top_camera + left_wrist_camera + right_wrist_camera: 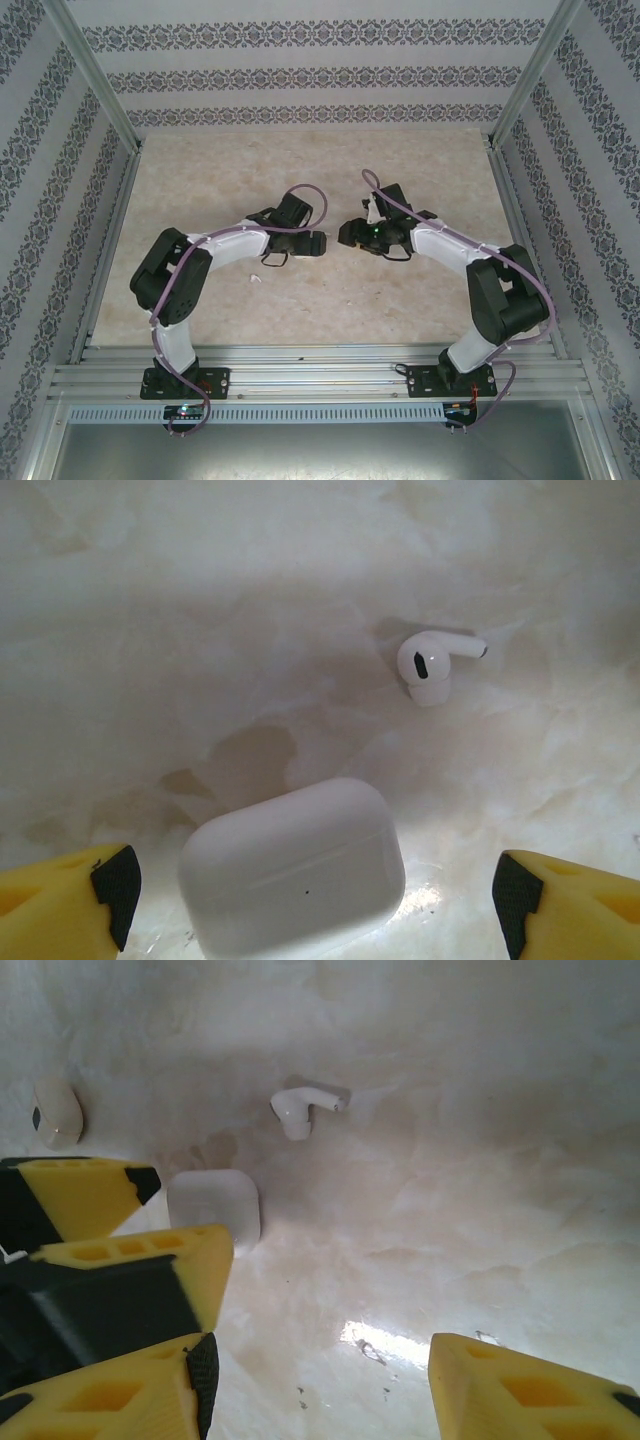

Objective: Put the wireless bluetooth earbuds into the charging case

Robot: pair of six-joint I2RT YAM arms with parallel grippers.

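Charging case (292,870), lid shut, lies flat on the marbled tabletop (200,600) between the left gripper (315,895) fingers, jaws spread wide and clear of it. One wireless earbud (432,665) lies loose just beyond the case. Right gripper (320,1370) hovers nearby, jaws apart, gripping nothing.

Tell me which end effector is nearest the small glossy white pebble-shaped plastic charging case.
The left end effector: its open yellow fingers flank the closed case, while the right end effector hangs farther off.
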